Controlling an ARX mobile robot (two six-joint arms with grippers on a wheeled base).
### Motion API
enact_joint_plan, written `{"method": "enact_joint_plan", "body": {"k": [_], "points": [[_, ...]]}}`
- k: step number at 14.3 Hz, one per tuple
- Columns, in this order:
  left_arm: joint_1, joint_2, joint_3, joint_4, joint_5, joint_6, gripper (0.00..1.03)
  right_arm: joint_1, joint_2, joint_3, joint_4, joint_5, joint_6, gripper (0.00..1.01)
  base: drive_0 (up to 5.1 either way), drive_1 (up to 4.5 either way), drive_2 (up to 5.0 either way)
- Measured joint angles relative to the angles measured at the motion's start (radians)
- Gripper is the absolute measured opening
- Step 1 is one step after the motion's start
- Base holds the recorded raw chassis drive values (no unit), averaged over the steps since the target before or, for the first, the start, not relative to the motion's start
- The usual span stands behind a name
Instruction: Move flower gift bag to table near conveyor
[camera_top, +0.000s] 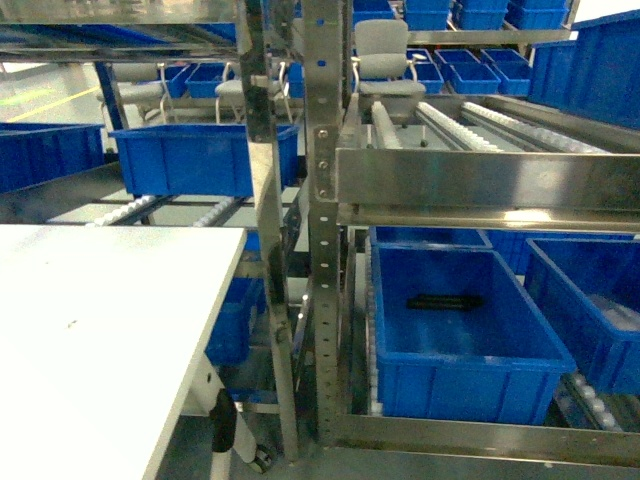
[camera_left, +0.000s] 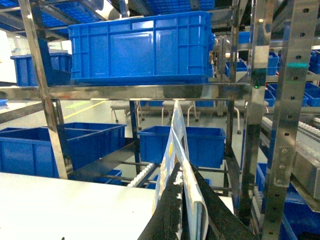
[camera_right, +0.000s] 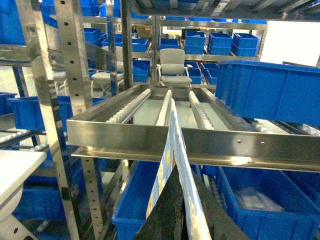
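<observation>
We see the white table (camera_top: 100, 330) at near left in the head view, top bare apart from a tiny dark mark. The steel conveyor (camera_top: 480, 150) with white roller lanes stands to its right, just beside the table edge. Neither arm shows in the head view, and no bag either.

In the left wrist view, the left gripper (camera_left: 187, 210) is at bottom centre, its dark fingers (camera_left: 167, 212) pressed in on a flat folded sheet, the flower gift bag (camera_left: 175, 145), blue-white with a yellow spot, standing on edge and tilted a little. It's clamped tight on the bag with no gap showing. The table top (camera_left: 70, 205) lies below and left of it, and a blue bin (camera_left: 140, 47) sits on the rack shelf beyond.

In the right wrist view, the right gripper (camera_right: 180, 215) is at bottom centre, its dark fingers (camera_right: 167, 215) closed the same way on the thin edge of a second, similar bag, which rises in front of the conveyor's roller lanes (camera_right: 165, 107). A blue bin (camera_right: 270, 90) sits at right, and a grey chair (camera_right: 175, 67) is far behind. The table corner (camera_right: 15, 175) shows at near left.

So a separate bag is held up in each pincer, not resting on the table; how high they are above the table we cannot tell.
</observation>
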Motion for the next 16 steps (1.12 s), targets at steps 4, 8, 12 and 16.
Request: {"method": "enact_joint_plan", "body": {"k": [4, 8, 12, 16], "points": [[0.0, 0.0, 0.0, 0.001, -0.001, 0.0, 0.02, 0.0, 0.0, 0.0, 0.001, 0.0, 0.0, 0.02, -5.0, 2.47, 2.5], [0.0, 0.0, 0.0, -0.002, 0.0, 0.0, 0.02, 0.0, 0.0, 0.0, -0.001, 0.0, 0.0, 0.02, -5.0, 2.47, 2.5], [0.0, 0.0, 0.0, -0.002, 0.0, 0.0, 0.02, 0.0, 0.0, 0.0, 0.002, 0.0, 0.0, 0.02, -5.1, 2.35, 2.4], [0.0, 0.0, 0.0, -0.002, 0.0, 0.0, 0.02, 0.0, 0.0, 0.0, -0.001, 0.0, 0.0, 0.02, -5.1, 2.35, 2.3]]}}
